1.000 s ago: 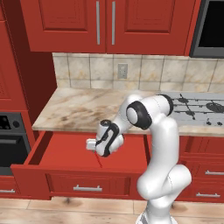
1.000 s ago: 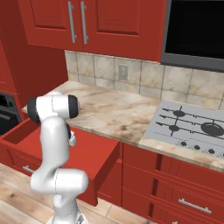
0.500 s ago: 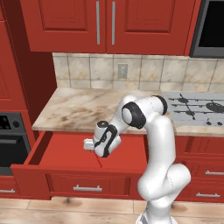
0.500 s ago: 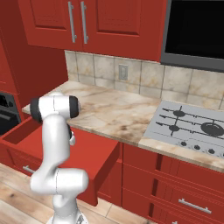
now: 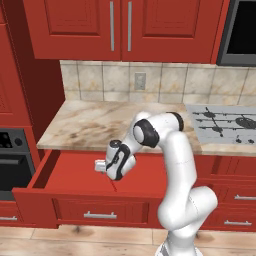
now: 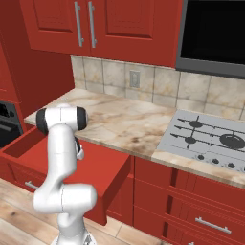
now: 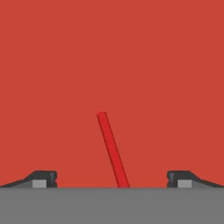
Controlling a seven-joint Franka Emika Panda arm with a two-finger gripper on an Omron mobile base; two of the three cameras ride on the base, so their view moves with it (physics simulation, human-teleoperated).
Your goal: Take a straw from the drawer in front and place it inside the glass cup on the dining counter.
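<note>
In the hand view the gripper (image 7: 112, 179) had its two fingers (image 7: 43, 178) spread wide and held nothing. Between them the straw (image 7: 111, 148) lay on the red floor of the drawer (image 5: 75, 172), running from 6 o'clock up toward 11 o'clock. The drawer stood pulled out. Behind it, in the base views, was the marbled worktop (image 5: 95, 125) with the gas hob (image 5: 222, 120).

One straw (image 7: 112, 148); one open drawer (image 5: 90, 172); two upper cabinet doors (image 5: 120, 27); one gas hob (image 6: 206, 141); one wall socket (image 5: 139, 81).
</note>
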